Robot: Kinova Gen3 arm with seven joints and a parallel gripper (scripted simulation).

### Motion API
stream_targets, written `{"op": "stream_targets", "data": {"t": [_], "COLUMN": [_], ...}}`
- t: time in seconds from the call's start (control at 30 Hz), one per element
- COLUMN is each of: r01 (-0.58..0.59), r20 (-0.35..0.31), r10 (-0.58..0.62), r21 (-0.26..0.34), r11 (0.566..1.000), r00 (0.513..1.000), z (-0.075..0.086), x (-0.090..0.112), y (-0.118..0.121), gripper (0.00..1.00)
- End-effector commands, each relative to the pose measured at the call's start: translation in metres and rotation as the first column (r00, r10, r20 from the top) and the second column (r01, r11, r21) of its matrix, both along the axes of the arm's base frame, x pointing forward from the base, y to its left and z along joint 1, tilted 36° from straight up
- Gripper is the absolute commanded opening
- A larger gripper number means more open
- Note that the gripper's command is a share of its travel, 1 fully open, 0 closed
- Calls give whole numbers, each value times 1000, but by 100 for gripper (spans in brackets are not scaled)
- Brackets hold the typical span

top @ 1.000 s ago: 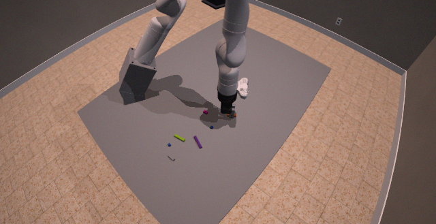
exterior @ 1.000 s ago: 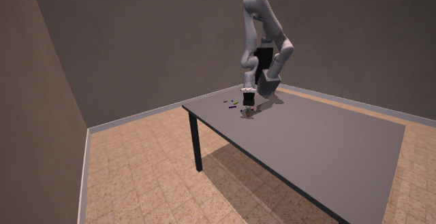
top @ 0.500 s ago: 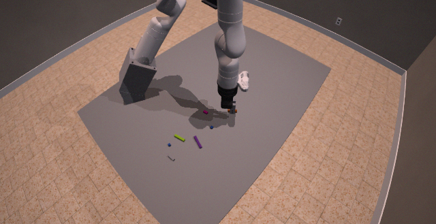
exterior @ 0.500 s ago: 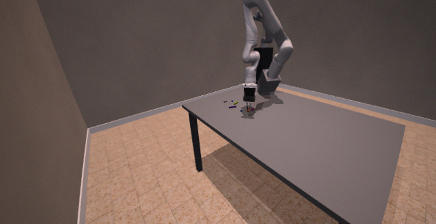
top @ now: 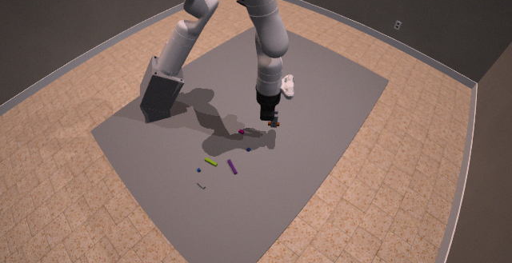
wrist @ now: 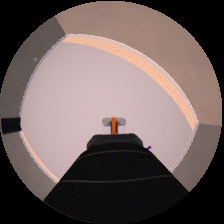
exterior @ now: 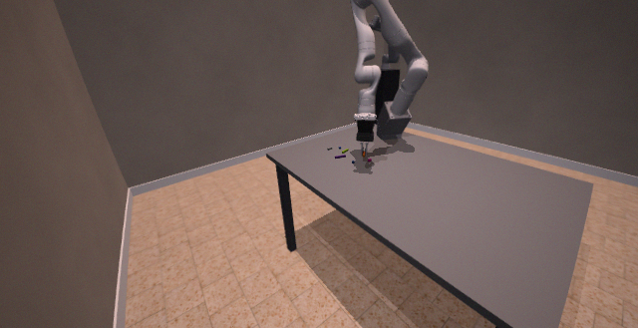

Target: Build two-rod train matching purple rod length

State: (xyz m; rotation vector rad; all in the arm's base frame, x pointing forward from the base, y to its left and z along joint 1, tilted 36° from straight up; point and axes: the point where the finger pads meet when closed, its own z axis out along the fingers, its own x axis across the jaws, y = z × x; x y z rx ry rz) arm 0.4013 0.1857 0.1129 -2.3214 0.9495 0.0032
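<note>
My gripper (top: pixel 274 123) is shut on the orange rod (top: pixel 278 125) and holds it above the grey table. The orange rod also shows between the fingers in the wrist view (wrist: pixel 113 124) and in the exterior view (exterior: pixel 364 154). The magenta rod (top: pixel 241 131) lies on the table to the left of the gripper, in the arm's shadow. The purple rod (top: pixel 232 166) lies further forward. The lime rod (top: pixel 210 161) lies left of the purple rod.
Two small blue rods (top: pixel 248 149) (top: pixel 198 169) and a thin grey rod (top: pixel 201 185) lie on the table. The robot base (top: pixel 161 89) stands at the back left. A white object sits beside the wrist.
</note>
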Motion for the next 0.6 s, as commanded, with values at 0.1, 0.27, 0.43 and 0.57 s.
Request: {"op": "stream_targets", "data": {"t": [0.1,0.27,0.43,0.57], "r01": [20,20,20,20], "r20": [-17,-17,-17,-17], "r10": [-20,-20,-20,-20], "r21": [10,10,10,10], "r11": [1000,1000,1000,1000], "r00": [1000,1000,1000,1000], "z": [4,7,7,7], "x": [4,3,3,3], "y": [-13,-15,-16,-16], "gripper": [24,24,24,24]}}
